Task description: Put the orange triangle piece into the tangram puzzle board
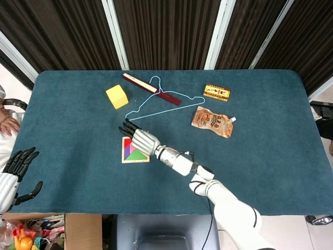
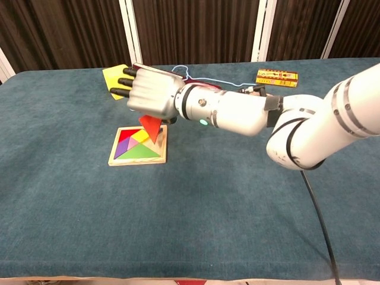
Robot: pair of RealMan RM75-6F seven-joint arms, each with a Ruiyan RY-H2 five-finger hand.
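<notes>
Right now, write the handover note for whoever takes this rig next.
Right hand: holds the orange triangle piece tip-down over the tangram puzzle board.
Left hand: open, idle at the table's near-left edge.
Done: piece picked up and carried over the board's upper right part.
Left: lower it into its slot, lay it flat, release. Whether the tip already touches the board cannot be told.

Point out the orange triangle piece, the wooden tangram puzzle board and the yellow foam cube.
orange triangle piece (image 2: 151, 127), chest view, its lower face
wooden tangram puzzle board (image 2: 138, 161), chest view, front rim
yellow foam cube (image 1: 117, 96), head view, top face
</notes>
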